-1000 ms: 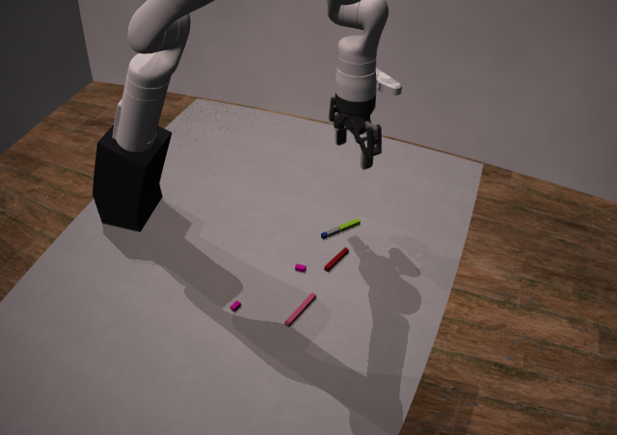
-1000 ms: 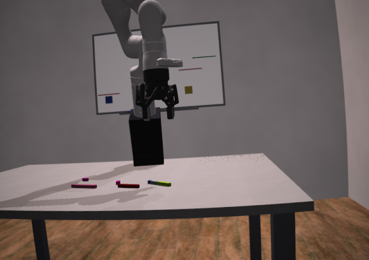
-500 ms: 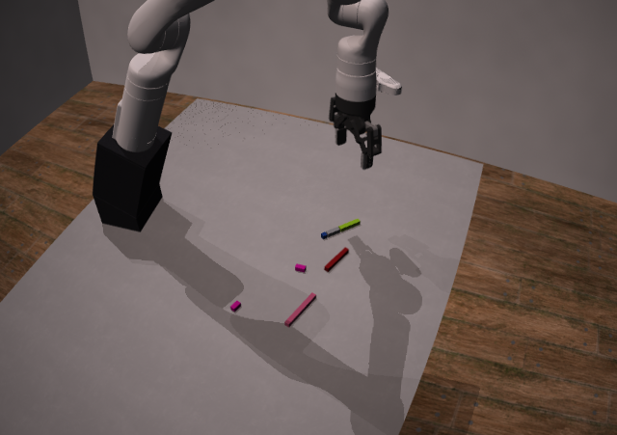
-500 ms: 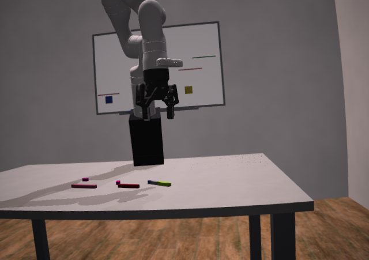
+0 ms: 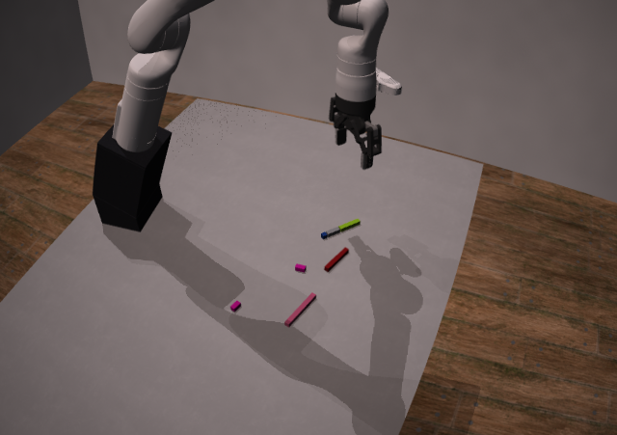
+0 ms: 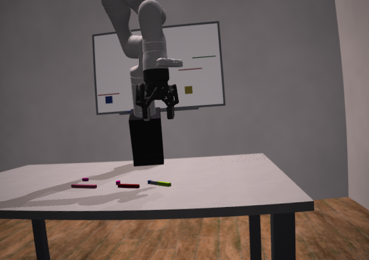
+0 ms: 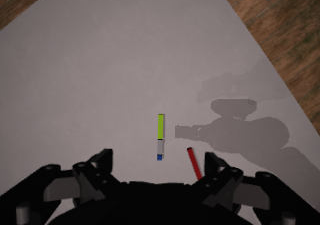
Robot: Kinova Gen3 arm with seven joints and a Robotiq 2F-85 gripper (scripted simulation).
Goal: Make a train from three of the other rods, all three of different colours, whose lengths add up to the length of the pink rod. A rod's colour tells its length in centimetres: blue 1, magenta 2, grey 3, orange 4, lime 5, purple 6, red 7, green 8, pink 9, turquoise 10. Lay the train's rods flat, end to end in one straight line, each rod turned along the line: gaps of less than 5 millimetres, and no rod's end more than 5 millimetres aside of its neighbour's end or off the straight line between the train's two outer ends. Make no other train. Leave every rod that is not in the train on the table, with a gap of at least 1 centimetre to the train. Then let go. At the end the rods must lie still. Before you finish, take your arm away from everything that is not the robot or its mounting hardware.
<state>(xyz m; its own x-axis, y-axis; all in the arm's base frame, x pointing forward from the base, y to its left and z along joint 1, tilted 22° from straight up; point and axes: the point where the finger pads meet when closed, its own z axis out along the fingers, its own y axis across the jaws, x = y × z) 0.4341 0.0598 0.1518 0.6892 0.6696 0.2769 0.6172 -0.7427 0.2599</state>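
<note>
A blue rod (image 5: 324, 234), a grey rod (image 5: 332, 231) and a lime rod (image 5: 349, 224) lie end to end in one straight line on the table. The line also shows in the wrist view, with the lime rod (image 7: 161, 126), the grey rod (image 7: 160, 146) and the blue rod (image 7: 159, 157). The pink rod (image 5: 300, 309) lies apart, nearer the front. My gripper (image 5: 358, 146) is open and empty, high above the table, behind the line. It also shows in the exterior view (image 6: 157, 114).
A red rod (image 5: 335, 258) lies just in front of the line, with a gap to it. Two magenta rods (image 5: 300, 267) (image 5: 235, 306) lie further to the left. The arm's black base (image 5: 130, 181) stands at the back left. The table's right edge (image 5: 458, 271) is close by.
</note>
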